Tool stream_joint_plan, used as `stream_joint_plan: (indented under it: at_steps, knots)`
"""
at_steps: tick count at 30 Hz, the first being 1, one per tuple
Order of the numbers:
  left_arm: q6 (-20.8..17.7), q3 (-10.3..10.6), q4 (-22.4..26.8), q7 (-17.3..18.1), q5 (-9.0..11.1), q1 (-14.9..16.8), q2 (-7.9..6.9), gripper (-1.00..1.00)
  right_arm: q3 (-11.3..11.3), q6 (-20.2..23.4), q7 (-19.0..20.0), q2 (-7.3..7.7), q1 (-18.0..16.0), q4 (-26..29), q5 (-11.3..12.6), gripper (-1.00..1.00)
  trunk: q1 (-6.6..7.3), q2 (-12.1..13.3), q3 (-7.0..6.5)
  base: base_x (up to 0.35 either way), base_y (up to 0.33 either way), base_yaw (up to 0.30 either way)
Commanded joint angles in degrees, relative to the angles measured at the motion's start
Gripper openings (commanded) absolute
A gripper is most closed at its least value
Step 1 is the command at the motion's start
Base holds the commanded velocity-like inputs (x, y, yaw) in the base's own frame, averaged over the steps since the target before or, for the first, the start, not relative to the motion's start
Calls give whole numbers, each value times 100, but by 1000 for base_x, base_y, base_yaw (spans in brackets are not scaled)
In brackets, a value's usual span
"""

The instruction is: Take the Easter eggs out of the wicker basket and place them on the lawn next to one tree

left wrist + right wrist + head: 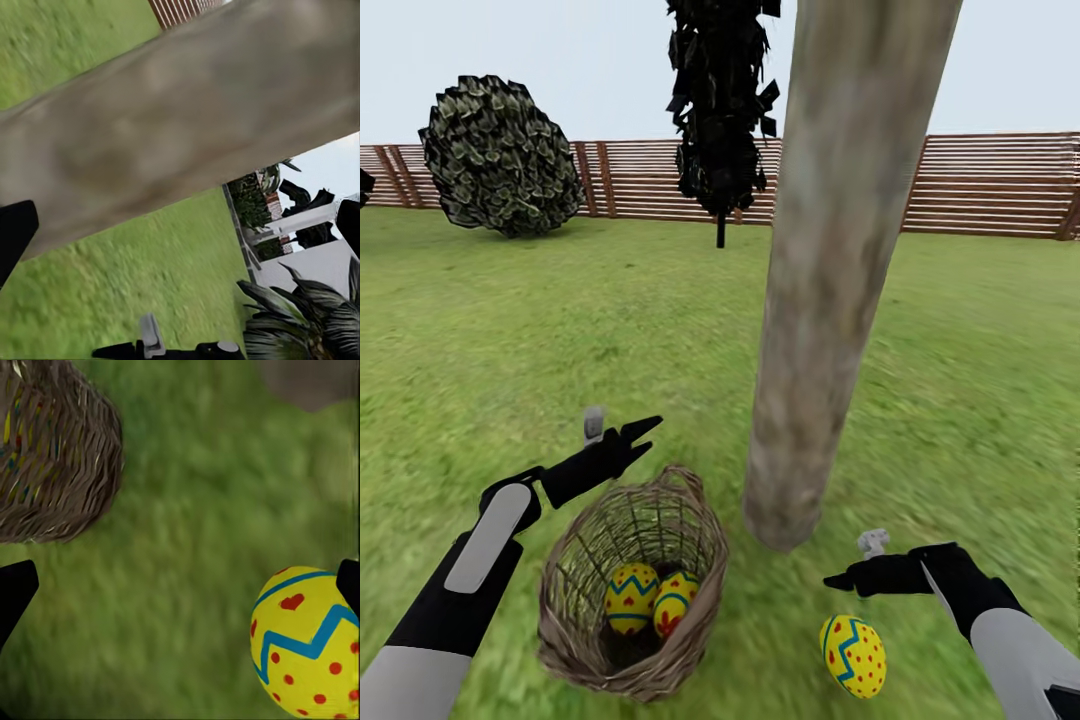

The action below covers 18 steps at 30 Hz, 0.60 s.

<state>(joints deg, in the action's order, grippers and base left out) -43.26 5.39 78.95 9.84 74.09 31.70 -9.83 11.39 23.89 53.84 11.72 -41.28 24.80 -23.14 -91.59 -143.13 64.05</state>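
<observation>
Lawn [510,330], fence [1000,185] behind: basket [565,640] left of trunk [830,280].
Two eggs [632,597] in basket, third egg [853,655] on grass near trunk base. Left hand [626,437] open above basket rim, empty. Right hand [850,580] open over third egg, empty.

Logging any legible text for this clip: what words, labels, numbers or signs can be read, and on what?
None: no readable text in any view.
The Easter eggs carry only blue zigzags and red dots and marks, no lettering.
</observation>
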Motion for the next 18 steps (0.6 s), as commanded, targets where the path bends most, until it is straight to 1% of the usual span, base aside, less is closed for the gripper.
stream_joint_plan:
  at_steps: [1,4,7,11,18]
  knots:
    - [-9,2,3,18,1,3,-5,100,48,46,34,-9,-3,4,-41,100,19,39,-17,221,0,-184]
    - [10,7,12,28,42,3,-16,100,48,52,31,-12,-3,0,-41,100,19,39,-22,91,0,-76]
    - [17,-57,14,28,65,3,-18,100,48,48,23,-19,-3,-1,-41,100,19,39,-23,-22,0,-21]
    - [19,-113,11,27,84,3,-19,100,48,46,21,-23,-3,-2,-41,100,19,39,-23,-249,0,-5]
    - [19,-125,6,27,88,3,-19,100,48,46,21,-21,-3,-1,-41,100,19,39,-23,-328,0,0]
